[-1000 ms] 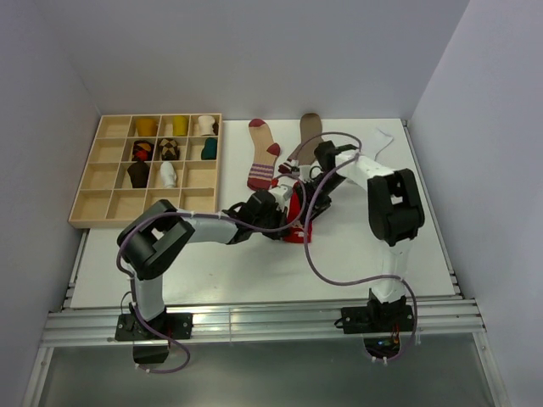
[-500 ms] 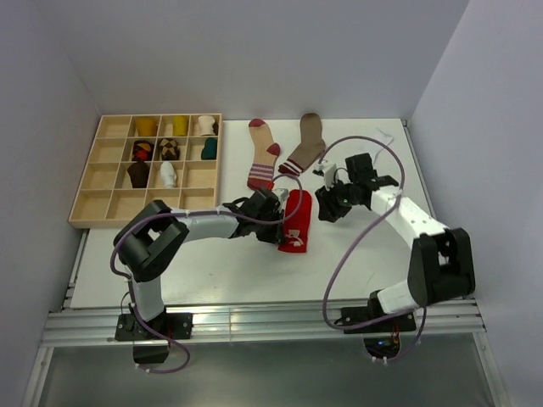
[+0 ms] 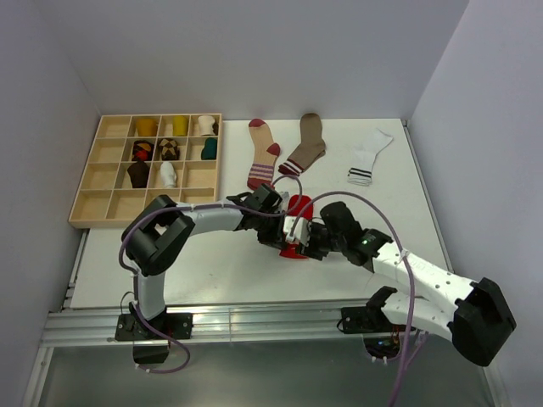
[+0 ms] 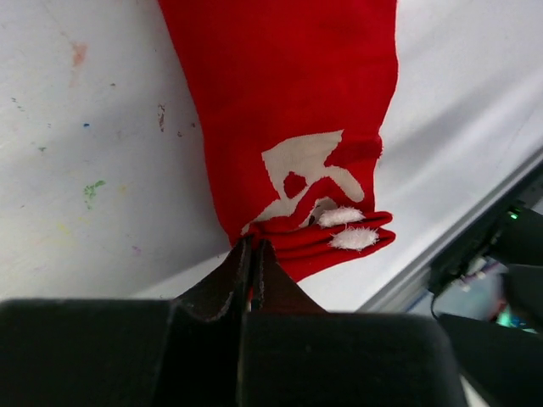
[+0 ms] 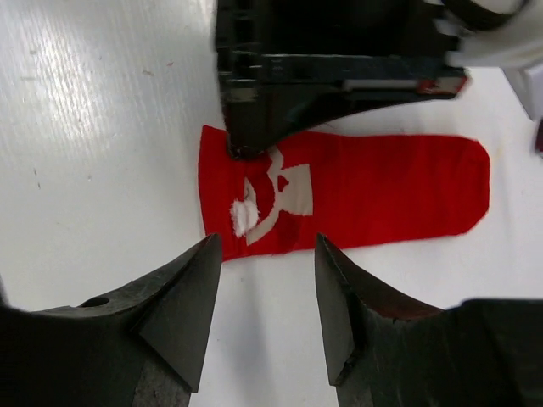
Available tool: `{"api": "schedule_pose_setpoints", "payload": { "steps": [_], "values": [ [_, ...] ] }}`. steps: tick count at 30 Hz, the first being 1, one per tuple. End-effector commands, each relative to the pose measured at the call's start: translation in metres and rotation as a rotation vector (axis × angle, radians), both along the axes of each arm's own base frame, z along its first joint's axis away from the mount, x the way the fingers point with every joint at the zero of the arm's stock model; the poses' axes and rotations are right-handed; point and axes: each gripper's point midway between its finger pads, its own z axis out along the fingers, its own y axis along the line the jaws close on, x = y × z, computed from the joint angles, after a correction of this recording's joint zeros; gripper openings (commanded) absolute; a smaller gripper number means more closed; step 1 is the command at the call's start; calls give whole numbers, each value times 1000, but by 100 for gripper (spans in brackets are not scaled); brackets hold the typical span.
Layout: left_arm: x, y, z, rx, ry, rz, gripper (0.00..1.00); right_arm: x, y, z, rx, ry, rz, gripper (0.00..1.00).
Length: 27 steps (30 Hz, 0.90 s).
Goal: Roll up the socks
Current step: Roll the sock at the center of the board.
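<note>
Wooden grid tray [image 3: 110,203] sits off left, same spot as before. Left arm [image 3: 212,219] has its jaws pinched tight on the edge of the red sock [image 4: 288,102], a flat soft knit with a white print and fuzzy tufts, lying mid-worktop. Right arm [image 3: 424,275] has swung down from the far side, its jaws spread apart by the sock's end, gripping nothing. The white sock with dark stripes [image 3: 369,157], far right, is now in full view
</note>
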Motion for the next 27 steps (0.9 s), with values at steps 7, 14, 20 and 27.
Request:
{"api": "schedule_pose_setpoints", "payload": {
  "steps": [7,14,20,27],
  "values": [
    [-18,24,-28,90,176,-2,0,-7,18,-26,-148,-233,118,55],
    [-13,22,-25,94,179,-11,0,-11,24,-43,-192,-247,143,55],
    [-7,21,-19,90,172,-15,0,-12,26,-51,-215,-251,153,55],
    [-3,20,-13,78,165,-20,0,-10,26,-65,-253,-230,148,52]
  ]
}}
